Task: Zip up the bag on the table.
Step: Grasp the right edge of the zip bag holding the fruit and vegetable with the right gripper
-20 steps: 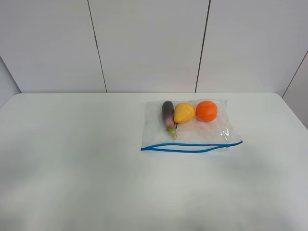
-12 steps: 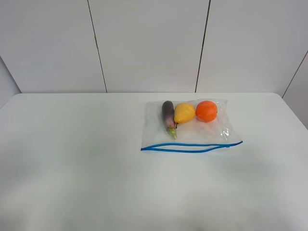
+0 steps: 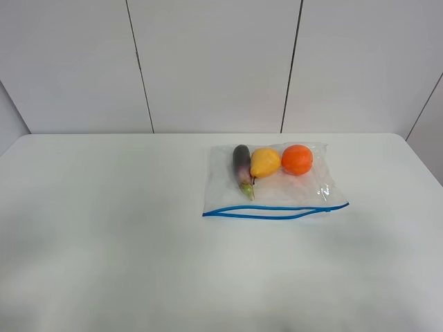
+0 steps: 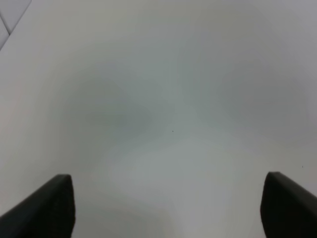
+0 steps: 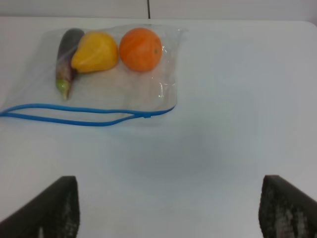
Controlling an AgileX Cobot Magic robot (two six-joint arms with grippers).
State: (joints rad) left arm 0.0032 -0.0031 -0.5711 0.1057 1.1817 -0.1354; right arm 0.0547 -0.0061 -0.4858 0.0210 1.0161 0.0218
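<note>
The clear bag [image 3: 277, 183] lies flat on the white table [image 3: 124, 228], right of centre, and shows again in the right wrist view as the bag [image 5: 114, 79]. Inside it sit a purple eggplant [image 3: 241, 168], a yellow pear [image 3: 265, 162] and an orange [image 3: 297, 159]. Its blue zipper strip [image 3: 270, 211] runs along the near edge and gapes apart over most of its length. No arm appears in the exterior high view. My right gripper [image 5: 168, 210] stands open, short of the zipper edge, with nothing between its fingers. My left gripper [image 4: 168, 208] is open over bare tabletop.
A white panelled wall [image 3: 221, 62] rises behind the table's far edge. The table's right rear corner [image 3: 408, 142] is rounded. Bare tabletop stretches to the left of the bag and in front of it.
</note>
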